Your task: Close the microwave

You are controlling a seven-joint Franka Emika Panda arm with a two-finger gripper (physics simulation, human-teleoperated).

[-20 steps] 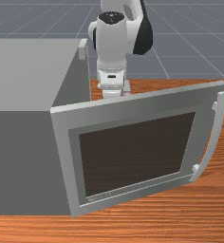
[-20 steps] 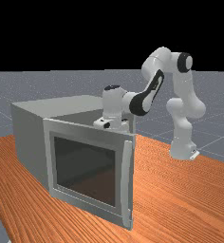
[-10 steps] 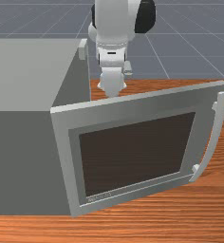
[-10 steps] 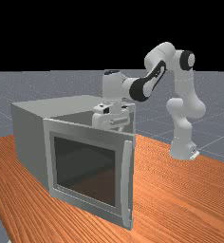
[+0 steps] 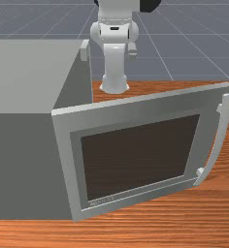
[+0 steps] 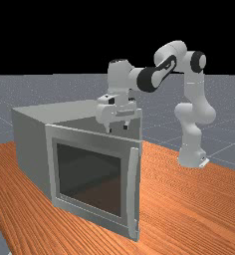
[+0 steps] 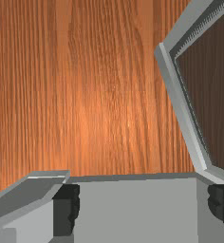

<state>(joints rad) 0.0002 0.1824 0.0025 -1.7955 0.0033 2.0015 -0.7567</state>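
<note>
In the far view my gripper [image 6: 117, 129] stands open, its fingers apart with nothing between them, just above the top edge of the microwave door [image 6: 89, 174]. The hand is on the door's inner side, near the mouth of the grey microwave [image 6: 55, 112]. The door [image 5: 136, 160] stands swung wide from the body in the front view, its long curved handle [image 5: 220, 138] at the free edge. Seen from the wrist, the open gripper [image 7: 144, 207] is over the pale grey microwave [image 7: 133, 213], with the door [image 7: 182, 107] off to one side.
The wooden table [image 6: 189, 199] extends around the microwave and under the arm's base [image 6: 191, 155]. A thin upright edge of the microwave's far side [image 5: 85, 58] rises beside the hand in the front view.
My hand has risen, and its fingers have come into sight above the door's top edge in the far view. Door and microwave have stayed where they were.
</note>
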